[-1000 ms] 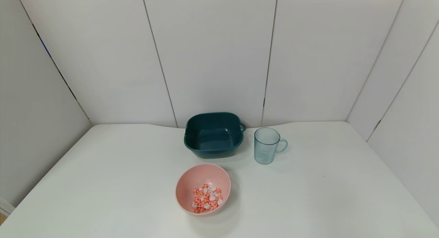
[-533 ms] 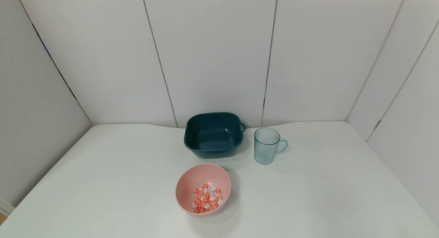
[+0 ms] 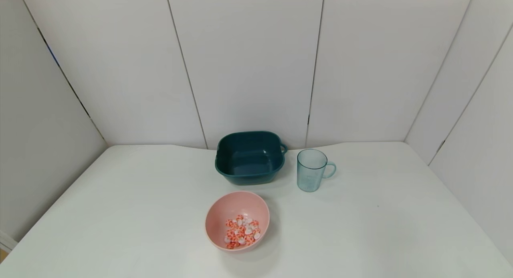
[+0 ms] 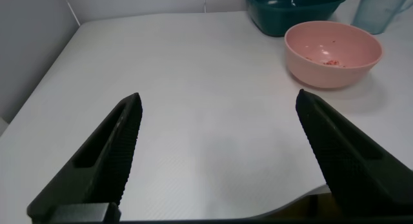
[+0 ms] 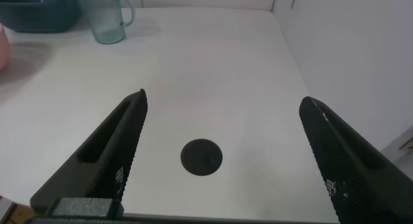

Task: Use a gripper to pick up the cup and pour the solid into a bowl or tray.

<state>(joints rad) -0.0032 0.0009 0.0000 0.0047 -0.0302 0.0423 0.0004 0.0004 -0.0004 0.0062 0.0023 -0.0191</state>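
The light-blue cup (image 3: 312,170) stands upright on the white table, right of the teal tub; it looks empty. It also shows in the right wrist view (image 5: 108,16). The orange-red and white solid (image 3: 241,231) lies in the pink bowl (image 3: 224,214) at the table's front centre; the bowl also shows in the left wrist view (image 4: 333,53). Neither arm shows in the head view. My left gripper (image 4: 219,104) is open and empty over the table's near left edge. My right gripper (image 5: 222,104) is open and empty over the near right part, far from the cup.
A dark teal squarish tub (image 3: 250,157) stands empty at the back centre against the wall. A round black spot (image 5: 201,157) marks the table under my right gripper. White panel walls close the back and both sides.
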